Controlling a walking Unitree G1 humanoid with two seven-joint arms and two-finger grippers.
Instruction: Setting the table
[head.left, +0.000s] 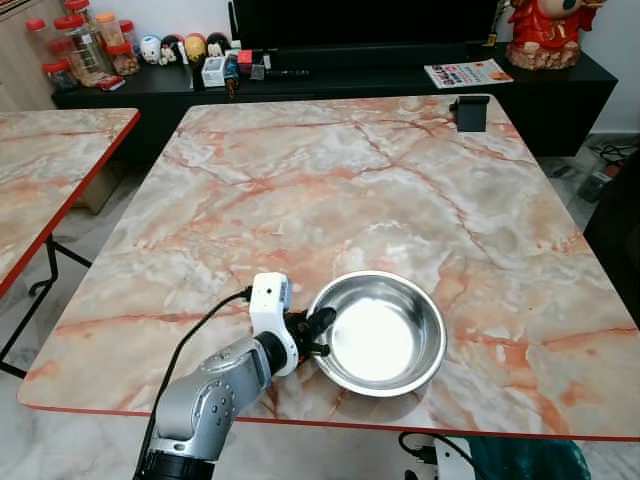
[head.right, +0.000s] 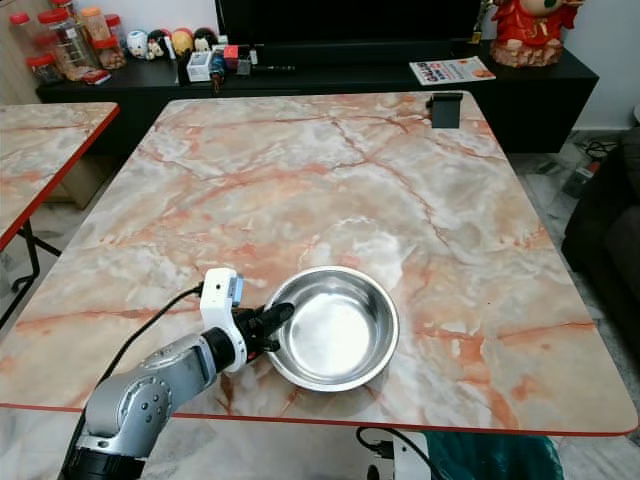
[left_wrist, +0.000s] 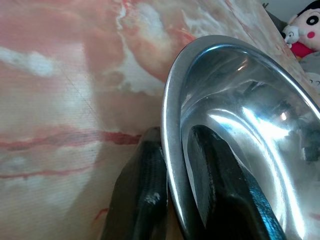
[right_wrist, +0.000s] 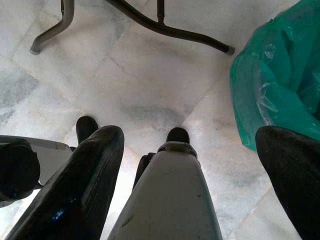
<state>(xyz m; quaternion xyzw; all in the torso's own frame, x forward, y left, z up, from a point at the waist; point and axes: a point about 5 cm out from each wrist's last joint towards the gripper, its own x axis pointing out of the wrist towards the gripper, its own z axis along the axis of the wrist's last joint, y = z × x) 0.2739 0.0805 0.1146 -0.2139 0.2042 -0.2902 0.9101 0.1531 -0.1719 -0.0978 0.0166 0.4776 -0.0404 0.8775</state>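
A shiny steel bowl (head.left: 385, 333) rests on the marble table (head.left: 340, 180) near its front edge. My left gripper (head.left: 318, 333) is shut on the bowl's near-left rim. In the left wrist view one black finger (left_wrist: 142, 195) lies outside the bowl (left_wrist: 250, 125) and the other inside, pinching the rim. My right gripper (right_wrist: 190, 160) hangs below the table over the tiled floor, its two black fingers (right_wrist: 85, 185) spread wide apart with nothing between them.
A small black stand (head.left: 470, 110) sits at the table's far right edge. A second marble table (head.left: 50, 170) stands to the left. A dark cabinet (head.left: 330, 75) with jars and figurines is behind. A green bag (right_wrist: 280, 85) lies on the floor.
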